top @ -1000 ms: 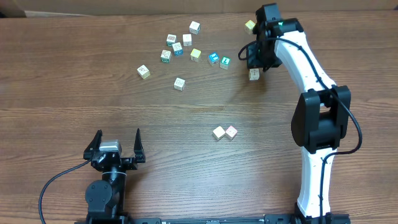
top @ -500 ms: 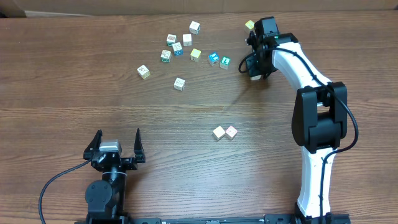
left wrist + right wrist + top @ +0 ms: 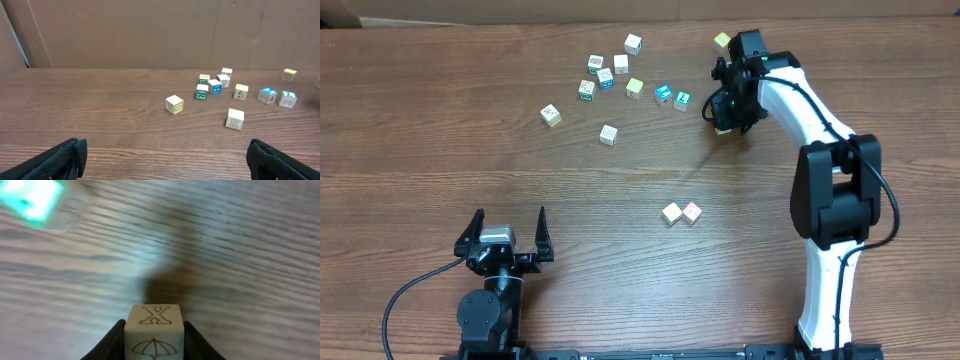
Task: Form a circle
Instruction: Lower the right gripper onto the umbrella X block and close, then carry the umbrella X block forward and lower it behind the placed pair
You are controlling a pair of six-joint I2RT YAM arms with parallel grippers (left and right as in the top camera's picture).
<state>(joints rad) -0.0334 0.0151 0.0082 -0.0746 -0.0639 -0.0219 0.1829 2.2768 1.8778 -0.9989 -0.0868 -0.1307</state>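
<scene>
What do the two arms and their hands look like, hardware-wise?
Right arm: white shells, black joint housings, thin black cable along it. Left arm: all black, black cable looping off its hand. Left hand: black pointed fingers, silver block between them. Right hand: black.

Scattered cubes [image 3: 606,74] crowd the table's [image 3: 440,150] far side, pale cube pair [image 3: 672,213] mid-table — open wood between.
</scene>
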